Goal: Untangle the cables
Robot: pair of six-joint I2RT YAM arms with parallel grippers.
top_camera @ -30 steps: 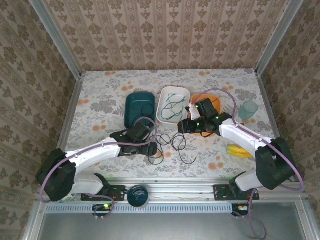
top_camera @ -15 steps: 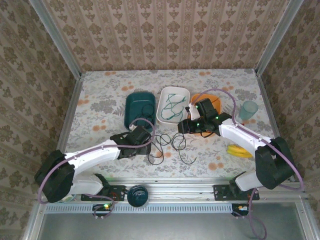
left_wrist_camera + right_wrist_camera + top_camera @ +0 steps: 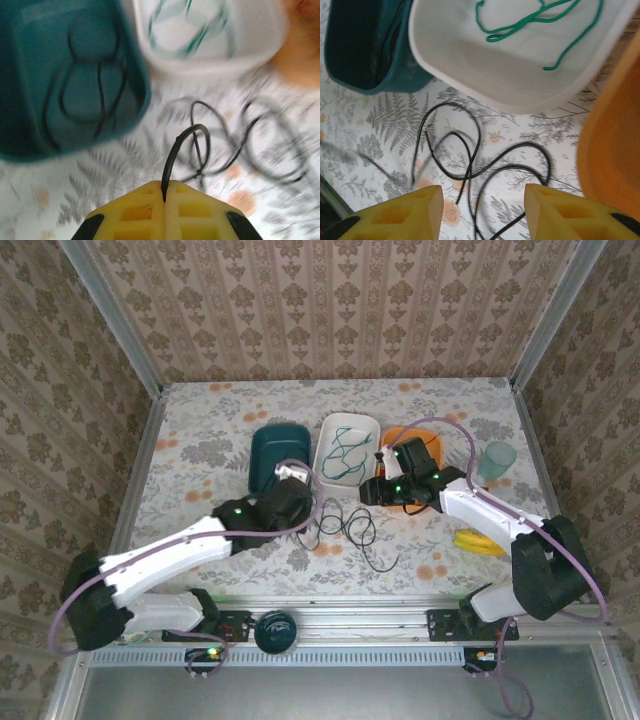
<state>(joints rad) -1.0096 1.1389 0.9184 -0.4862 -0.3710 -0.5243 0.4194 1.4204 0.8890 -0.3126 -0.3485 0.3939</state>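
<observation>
Left gripper (image 3: pixel 164 192) pinching a thin black cable (image 3: pixel 182 142) above the floral-patterned counter (image 3: pixel 200 430).
Its yellow jaws are pressing together on one strand, which is arching down into the black loops lying on the counter, near the dark teal plastic bin (image 3: pixel 30 75) that is holding a second black cable (image 3: pixel 95 85). The right gripper (image 3: pixel 484 210) is hovering over the loops with jaws spread, near the white rectangular tray (image 3: pixel 470 65) containing a thin green cable (image 3: pixel 530 20).
</observation>
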